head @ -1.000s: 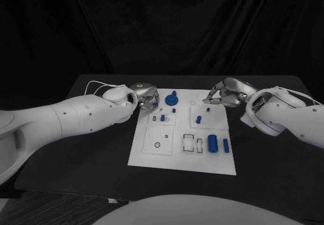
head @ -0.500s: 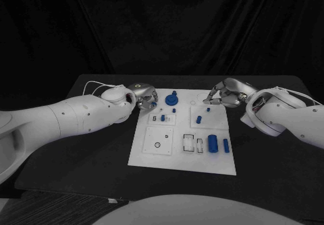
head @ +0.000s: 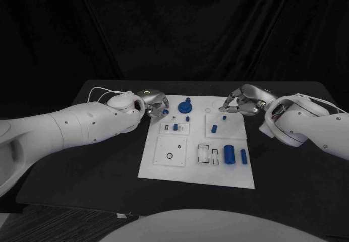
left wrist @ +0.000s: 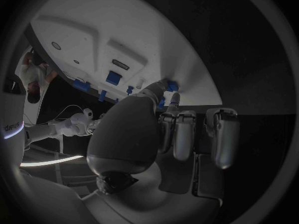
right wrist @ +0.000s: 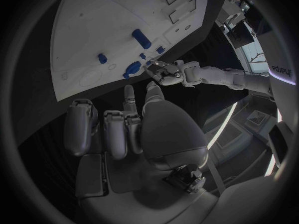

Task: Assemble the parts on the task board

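Black table (head: 95, 171), dark matte top, rounded far corners. White task board (head: 164, 169) lies flat at table centre, long side running away from robot, far edge near table's back edge. Bare black surface both sides of board. Small pale scrap (head: 121, 216) at near table edge, left of centre; cannot tell what it is.

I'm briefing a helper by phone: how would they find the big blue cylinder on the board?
Start at the white board in the middle of the black table, and go to its near right part. Two blue pieces lie there side by side; the big blue cylinder is the thicker one, with the slimmer blue rod nearer the board's right edge.
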